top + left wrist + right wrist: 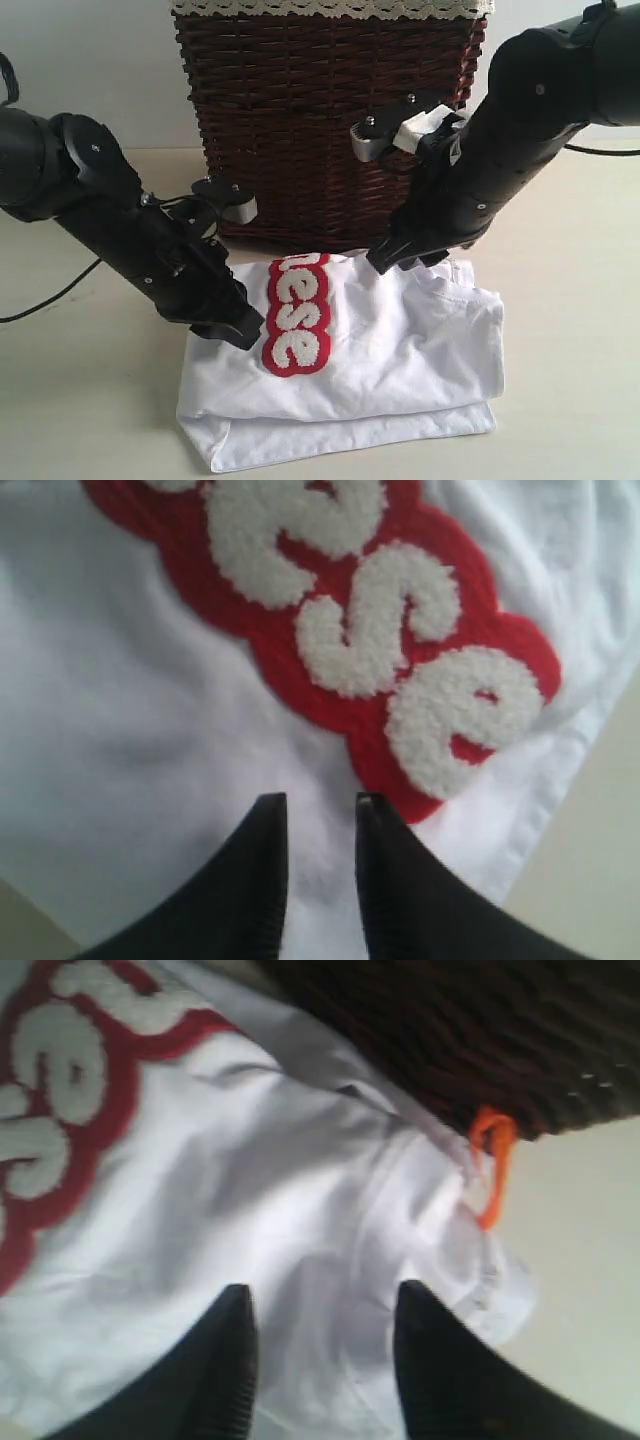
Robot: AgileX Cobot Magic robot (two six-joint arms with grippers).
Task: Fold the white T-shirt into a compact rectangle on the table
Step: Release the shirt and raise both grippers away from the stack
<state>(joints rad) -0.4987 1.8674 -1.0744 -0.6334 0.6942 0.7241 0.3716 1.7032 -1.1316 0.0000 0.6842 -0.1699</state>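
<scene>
The white T-shirt (400,340) lies folded in layers on the table (570,400), its red-edged fuzzy lettering (297,315) facing up on the left half. My left gripper (240,330) hovers at the shirt's left edge; in the left wrist view it (322,800) is open, with flat cloth (150,680) under the gap and the lettering (380,630) just beyond. My right gripper (400,258) sits over the shirt's far edge near the basket. It (322,1295) is open above wrinkled cloth (300,1190), holding nothing. A small orange tag (492,1160) shows at the shirt's edge.
A dark wicker basket (320,120) with white lace trim stands directly behind the shirt, close to both arms; it also fills the background of the right wrist view as the basket (450,1030). Bare tabletop shows left (80,400) and right of the shirt.
</scene>
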